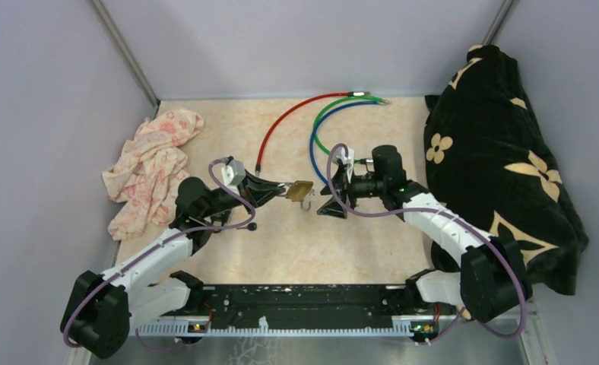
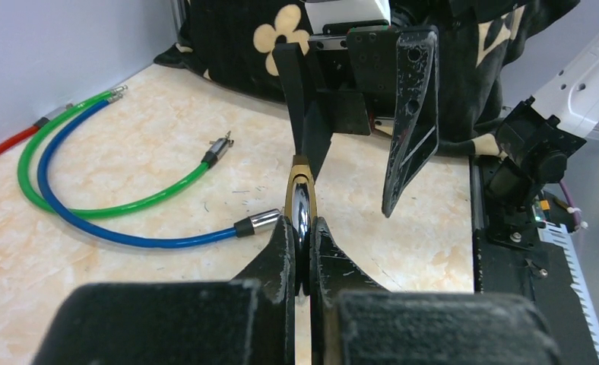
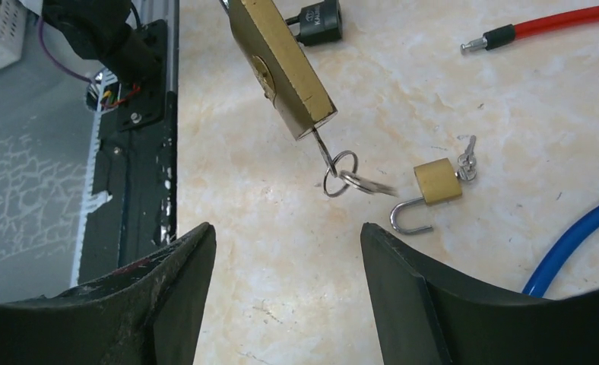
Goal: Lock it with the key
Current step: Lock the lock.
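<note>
Three padlocks here, so don't mix them up. The one that matters is the big brass padlock [image 1: 299, 189], held up off the table [image 1: 296, 251] around the middle of the workspace. The left gripper [image 1: 283, 190] is clamped tight on it, and in the left wrist view both fingers [image 2: 281, 251] squeeze the lock's shackle with the body sticking out forward. The shackle end is buried in the grip, so I can't tell if it's latched. From the right wrist cam you can see the key [image 3: 323, 148] poking out of the lock's lower end, with a key ring [image 3: 340, 173] dangling off it and something blurry hanging from that. The right gripper [image 1: 328, 200] sits just beside the lock on the other side, pointing at it, with its jaws spread wide and nothing between them, not touching the key. The small brass padlock [image 3: 437, 182] lies flat on the table below, shackle swung open, tiny keys [image 3: 467, 163] right next to it. Farther back there's a red cable [image 1: 289, 122], a green cable [image 1: 334, 103] and a blue cable [image 1: 315, 148], plus a pink floral cloth [image 1: 152, 163] on the left and a black flowery cushion [image 1: 502, 167] on the right.
</note>
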You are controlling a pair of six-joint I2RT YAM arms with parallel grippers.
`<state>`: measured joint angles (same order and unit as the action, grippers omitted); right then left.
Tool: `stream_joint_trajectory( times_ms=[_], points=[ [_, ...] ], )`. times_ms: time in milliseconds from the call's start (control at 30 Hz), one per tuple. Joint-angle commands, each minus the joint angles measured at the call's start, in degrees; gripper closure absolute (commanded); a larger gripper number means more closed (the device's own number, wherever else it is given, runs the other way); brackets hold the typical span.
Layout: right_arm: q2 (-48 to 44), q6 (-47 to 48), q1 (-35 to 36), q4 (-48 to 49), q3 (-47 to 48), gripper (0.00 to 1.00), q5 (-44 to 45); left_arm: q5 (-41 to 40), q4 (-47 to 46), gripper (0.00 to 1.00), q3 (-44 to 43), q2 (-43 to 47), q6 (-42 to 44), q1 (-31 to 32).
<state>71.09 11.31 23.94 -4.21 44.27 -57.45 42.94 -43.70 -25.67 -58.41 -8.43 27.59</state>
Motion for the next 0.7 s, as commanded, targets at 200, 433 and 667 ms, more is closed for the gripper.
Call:
stream_joint_trajectory(
  times_ms=[200,433,667],
  points=[
    [4.6,-3.1,1.2,25.5,-1.2,0.33,1.0,1.8,-5.7,1.00,-0.4,2.5,-2.3,-0.4],
    [10.3,-5.7,1.5,24.5,2.8,0.52,-3.4,1.9,-5.7,1.00,-0.5,2.3,-2.1,-0.3],
    [9.2,-5.7,2.8,29.5,0.8,0.61,-4.7,1.9,-5.7,1.00,-0.5,2.0,-1.9,-0.4]
  ],
)
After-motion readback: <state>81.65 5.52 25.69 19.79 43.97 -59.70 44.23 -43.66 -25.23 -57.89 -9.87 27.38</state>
